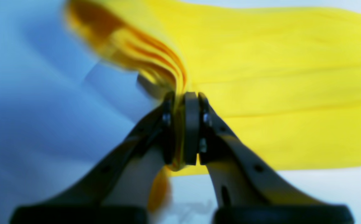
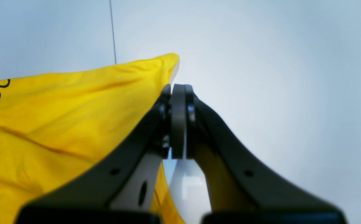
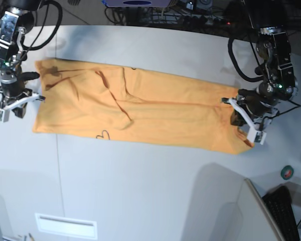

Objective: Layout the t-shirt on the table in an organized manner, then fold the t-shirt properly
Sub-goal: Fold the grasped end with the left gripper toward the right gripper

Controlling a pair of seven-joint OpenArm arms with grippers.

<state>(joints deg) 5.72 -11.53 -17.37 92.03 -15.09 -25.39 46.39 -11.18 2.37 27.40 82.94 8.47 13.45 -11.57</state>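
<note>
Only the left (image 1: 185, 127) gripper, not the right (image 2: 178, 121), pinches an end of my soft orange-yellow cotton t-shirt (image 3: 140, 108) stretched on the white-grey table (image 3: 155, 201); folding's underway and needs even tension.

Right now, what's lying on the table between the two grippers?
Only the t-shirt, stretched lengthwise from the right gripper to the left gripper, with wrinkles near its middle. The base view shows this best.
</note>
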